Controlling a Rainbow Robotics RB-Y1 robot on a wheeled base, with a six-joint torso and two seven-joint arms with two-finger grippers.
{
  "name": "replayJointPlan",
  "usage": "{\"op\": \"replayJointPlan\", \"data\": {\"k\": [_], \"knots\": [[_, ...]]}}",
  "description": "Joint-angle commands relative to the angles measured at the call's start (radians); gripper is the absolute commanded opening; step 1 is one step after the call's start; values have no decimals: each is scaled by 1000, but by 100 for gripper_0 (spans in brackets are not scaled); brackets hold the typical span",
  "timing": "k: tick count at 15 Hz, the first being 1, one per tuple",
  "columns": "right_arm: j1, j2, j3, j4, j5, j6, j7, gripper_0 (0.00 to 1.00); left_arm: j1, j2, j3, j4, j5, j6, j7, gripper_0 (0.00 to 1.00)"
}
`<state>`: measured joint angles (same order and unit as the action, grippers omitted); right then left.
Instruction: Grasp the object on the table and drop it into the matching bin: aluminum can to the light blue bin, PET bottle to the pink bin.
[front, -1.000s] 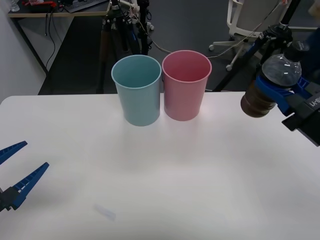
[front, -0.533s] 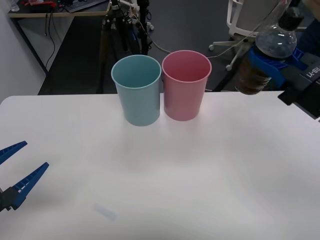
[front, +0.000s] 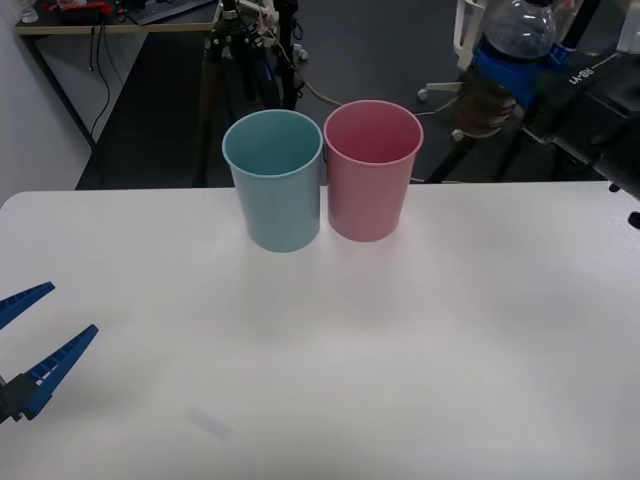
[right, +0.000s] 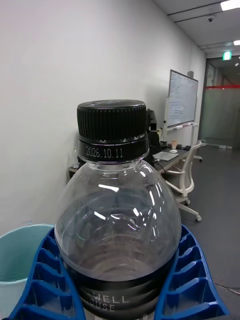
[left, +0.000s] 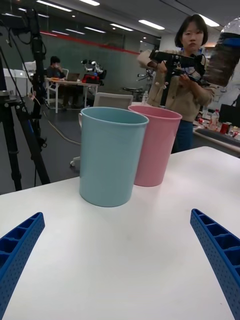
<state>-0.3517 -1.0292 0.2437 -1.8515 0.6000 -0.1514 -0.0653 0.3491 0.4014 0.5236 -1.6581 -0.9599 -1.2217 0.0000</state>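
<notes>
The right claw (front: 510, 70) is clamped on the small clear black-capped plastic bottle (front: 497, 62), held upright, high to the right of the tall pink plastic bin (front: 372, 170); the left claw (front: 35, 345) gapes empty over the white counter (front: 400, 350).

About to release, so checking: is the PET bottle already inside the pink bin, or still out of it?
Out. The right gripper holds the PET bottle in the air, to the right of the pink bin and higher than its rim.
</notes>
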Motion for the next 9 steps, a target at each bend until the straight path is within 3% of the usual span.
{"op": "replayJointPlan", "data": {"k": [1,4,9], "knots": [[-132,1,92,104,-20,0,-13,0,0,0,0,0,0,0,0,100],[-211,31,154,187,-40,0,-21,0,0,0,0,0,0,0,0,100],[-342,153,218,350,-28,0,-21,0,0,0,0,0,0,0,0,100]]}}
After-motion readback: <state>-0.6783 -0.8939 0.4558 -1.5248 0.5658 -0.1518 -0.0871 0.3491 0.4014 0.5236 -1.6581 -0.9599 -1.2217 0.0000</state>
